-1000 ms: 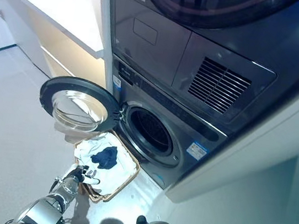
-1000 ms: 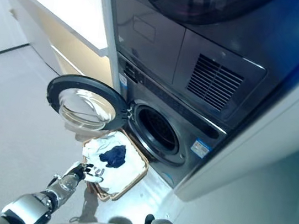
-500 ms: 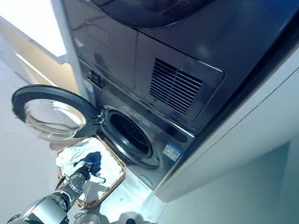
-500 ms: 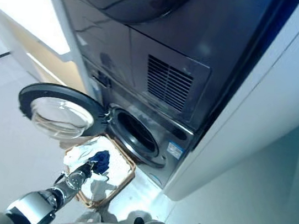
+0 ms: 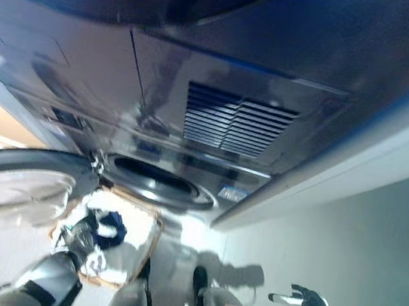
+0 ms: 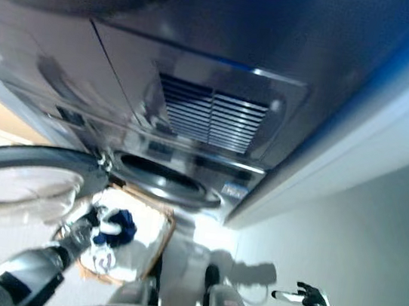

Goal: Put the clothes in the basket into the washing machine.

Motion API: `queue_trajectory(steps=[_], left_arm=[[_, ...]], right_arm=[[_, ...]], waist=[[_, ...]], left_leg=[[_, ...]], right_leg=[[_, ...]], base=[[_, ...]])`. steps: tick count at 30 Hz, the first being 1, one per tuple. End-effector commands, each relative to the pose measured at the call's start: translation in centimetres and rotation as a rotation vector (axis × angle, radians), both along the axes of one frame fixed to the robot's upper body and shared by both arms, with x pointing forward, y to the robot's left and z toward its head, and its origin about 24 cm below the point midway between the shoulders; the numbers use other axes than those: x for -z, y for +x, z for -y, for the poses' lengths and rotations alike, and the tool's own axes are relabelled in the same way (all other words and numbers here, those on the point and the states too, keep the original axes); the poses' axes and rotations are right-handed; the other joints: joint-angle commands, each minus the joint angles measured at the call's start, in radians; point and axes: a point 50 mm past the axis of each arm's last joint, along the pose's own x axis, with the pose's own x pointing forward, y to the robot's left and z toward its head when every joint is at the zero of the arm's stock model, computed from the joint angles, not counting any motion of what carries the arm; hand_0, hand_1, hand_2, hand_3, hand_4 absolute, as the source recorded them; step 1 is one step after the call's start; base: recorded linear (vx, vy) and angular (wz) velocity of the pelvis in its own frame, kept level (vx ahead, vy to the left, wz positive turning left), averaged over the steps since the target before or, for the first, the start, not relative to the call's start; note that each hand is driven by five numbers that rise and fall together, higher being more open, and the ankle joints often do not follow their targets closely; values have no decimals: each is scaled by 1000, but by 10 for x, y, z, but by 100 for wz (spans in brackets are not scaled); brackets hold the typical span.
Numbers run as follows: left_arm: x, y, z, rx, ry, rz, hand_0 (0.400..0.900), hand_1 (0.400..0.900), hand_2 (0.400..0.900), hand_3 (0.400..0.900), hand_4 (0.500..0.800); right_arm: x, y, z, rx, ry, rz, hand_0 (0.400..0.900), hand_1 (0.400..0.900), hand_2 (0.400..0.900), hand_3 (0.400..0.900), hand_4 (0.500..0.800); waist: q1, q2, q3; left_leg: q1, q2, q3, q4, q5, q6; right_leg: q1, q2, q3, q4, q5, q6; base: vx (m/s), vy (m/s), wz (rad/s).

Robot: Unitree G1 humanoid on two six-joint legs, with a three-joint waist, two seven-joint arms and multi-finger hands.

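Left hand [image 6: 86, 225] reaches into the basket [image 6: 160, 240] beside the dark garment [image 6: 122, 227]; grip indeterminate. Basket sits below the open washing machine [image 6: 162, 180]. Right hand [image 5: 307, 300] idle, fingers relaxed.

Both views are smeared by motion blur. The dark grey metal washing machine front [image 5: 223, 72] sits dim, its louvred vent [image 5: 236, 121] streaked. Brightest is the pale floor patch [image 6: 215, 240] below the drum opening, while the glass door [image 5: 13, 185] shows soft glare.
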Motion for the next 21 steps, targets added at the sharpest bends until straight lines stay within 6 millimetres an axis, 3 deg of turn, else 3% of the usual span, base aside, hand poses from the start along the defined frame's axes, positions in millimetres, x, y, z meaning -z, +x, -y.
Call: queue_trajectory(steps=[1, 5, 11, 18, 21], left_arm=[[-20, 2, -27, -92, 85, 72, 900, 900, 900, 900, 800], [-32, 3, -42, -132, 107, 89, 900, 900, 900, 900, 800], [-54, 19, -47, -85, 189, 121, 900, 900, 900, 900, 800], [-77, 36, -51, -83, 235, 159, 900, 900, 900, 900, 800], [-82, 41, -50, -60, 260, 164, 900, 900, 900, 900, 800]], right_arm=[[-10, -4, 25, 9, -99, 17, 900, 900, 900, 900, 800], [-15, 8, 25, -2, -97, 55, 900, 900, 900, 900, 800], [-27, 33, 25, -30, -110, 150, 900, 900, 900, 900, 800], [-35, 44, 26, -49, -127, 215, 900, 900, 900, 900, 800], [-36, 46, 25, -65, -135, 220, 900, 900, 900, 900, 800]], waist=[[-1, -36, 23], [-19, -67, 36], [-37, -82, 62], [-60, -73, 82], [-58, -72, 85]], left_leg=[[-123, 42, -28, 153, -42, -7], [-205, 41, -49, 222, -71, -6], [-350, 36, -88, 353, -118, 3], [-570, 38, -123, 583, -195, 10], [-635, 46, -134, 709, -264, 14]], right_leg=[[44, -42, 19, -3, 41, 54], [-8, -40, 13, 9, 40, 58], [-160, -23, 1, 141, 13, 57], [-400, -24, -29, 406, -71, 42], [-468, -21, -33, 520, -128, 33]], base=[[-44, 107, 2], [-47, 64, 4], [-81, 57, 8], [-85, 49, 15], [-4, 40, -2]])
